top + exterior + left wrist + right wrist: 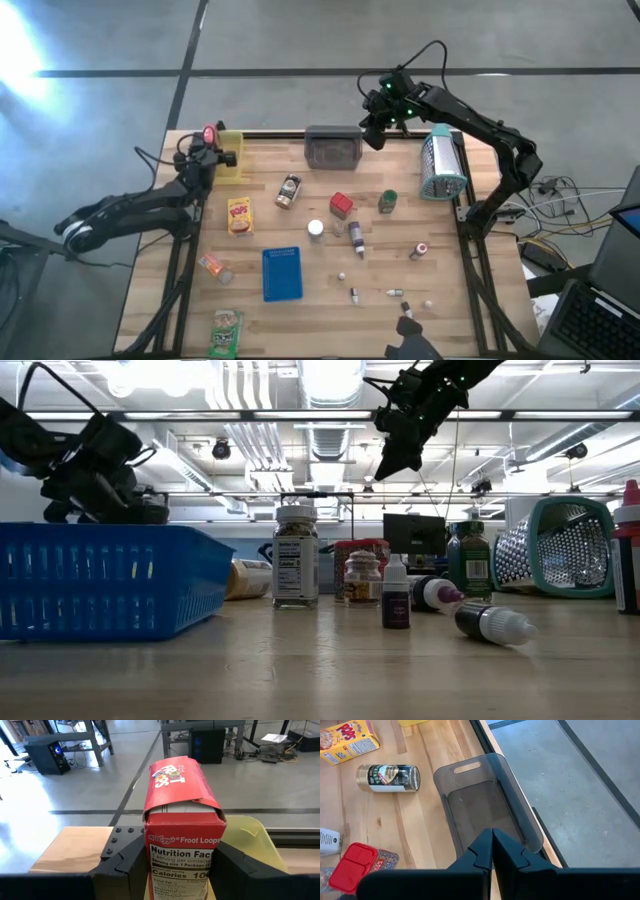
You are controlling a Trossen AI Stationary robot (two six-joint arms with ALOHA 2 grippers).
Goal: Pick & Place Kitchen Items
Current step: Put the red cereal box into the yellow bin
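My left gripper (209, 146) is at the table's far left corner, shut on a small red Froot Loops box (183, 825) next to the yellow bin (231, 155). My right gripper (492, 845) is shut on nothing and hangs high above the grey bin (485, 805) at the far edge; in the low view it shows up high (398, 435). Other kitchen items lie on the wood: a yellow Pops box (240, 215), a jar on its side (289, 190), a red box (341, 205), a green can (388, 201), small bottles (355, 238) and a green packet (227, 332). My left gripper pinches the Froot Loops box between its two fingers (125, 865), one on each broad face, low on the box. The box stands upright with its top flap (175, 780) loose and its nutrition panel toward the wrist. Its bottom is out of the picture.
A blue basket (282, 273) lies near the table's middle and fills the low view's left (100, 575). A teal-rimmed metal grater (440, 165) lies by the right edge. A can (419, 250) and tiny bottles (395, 293) are scattered toward the near right.
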